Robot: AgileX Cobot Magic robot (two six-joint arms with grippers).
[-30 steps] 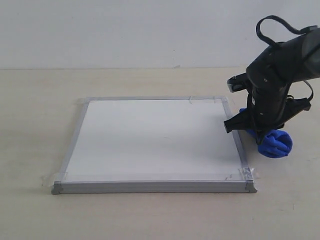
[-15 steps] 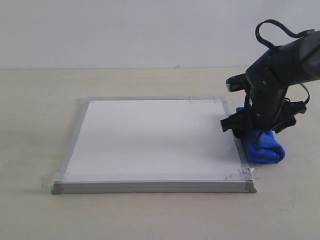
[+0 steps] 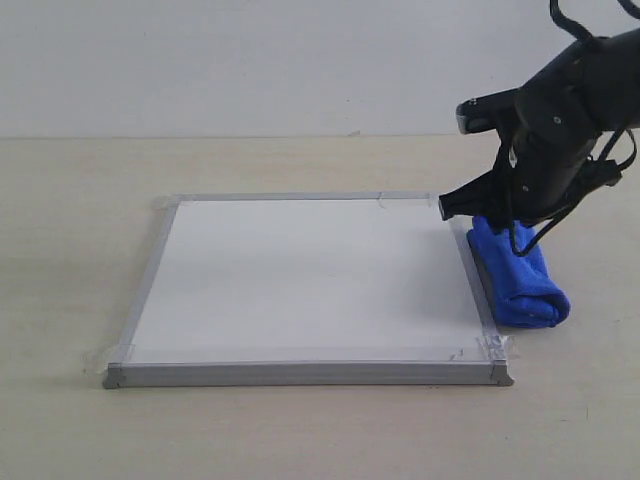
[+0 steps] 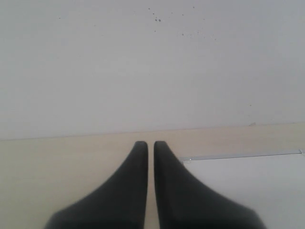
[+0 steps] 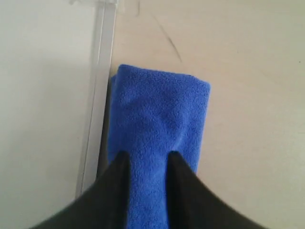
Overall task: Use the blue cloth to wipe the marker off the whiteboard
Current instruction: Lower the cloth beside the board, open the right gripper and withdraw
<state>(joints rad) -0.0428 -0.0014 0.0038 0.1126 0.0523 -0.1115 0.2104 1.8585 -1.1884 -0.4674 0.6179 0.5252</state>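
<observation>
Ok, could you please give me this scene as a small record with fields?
whiteboard: flat on the table, no marker line visible
blue cloth: folded, on the table beside the board's right edge in the exterior view
right jaws: parted, over the cloth
left jaws: closed, holding nothing

There is one whiteboard, and it lies on one table. Just beside its right edge there is one blue cloth, a single folded piece. The exterior view shows only one arm, at the far right. There are two grippers in total, the left gripper and the right gripper, and each has two fingers. At the near edge of the board I count two grey corner caps. The two far corners are too small to tell, so the caps there may be two more.
</observation>
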